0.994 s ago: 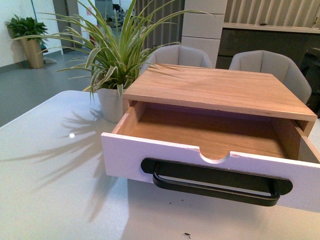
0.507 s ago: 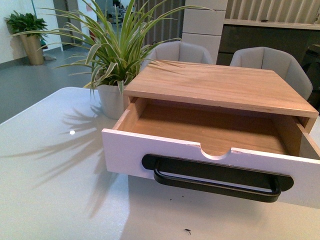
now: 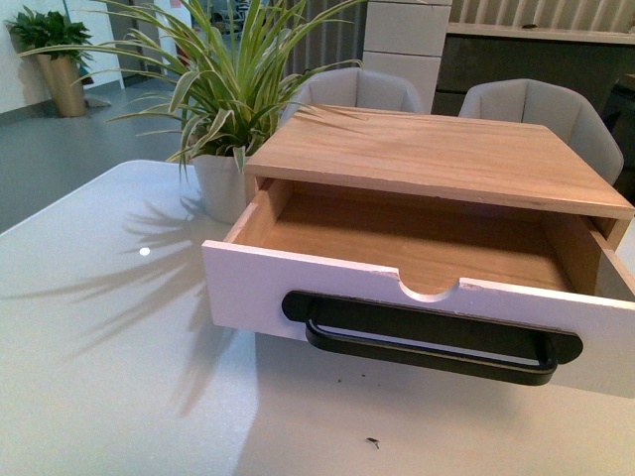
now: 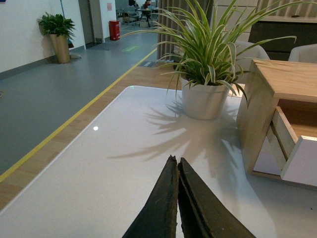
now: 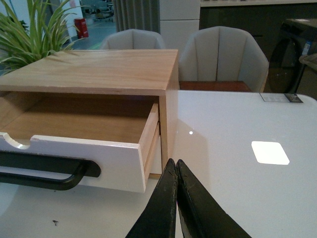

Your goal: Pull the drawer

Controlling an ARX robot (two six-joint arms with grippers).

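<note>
Our left black wedge-fingered gripper (image 4: 177, 163): fingertips pressed together, nothing between them, hovering clear above white tabletop (image 4: 99, 168). Our right black wedge-fingered gripper (image 5: 176, 166): likewise closed, empty, tips touching, poised over same tabletop. We see neither arm in front view.
</note>
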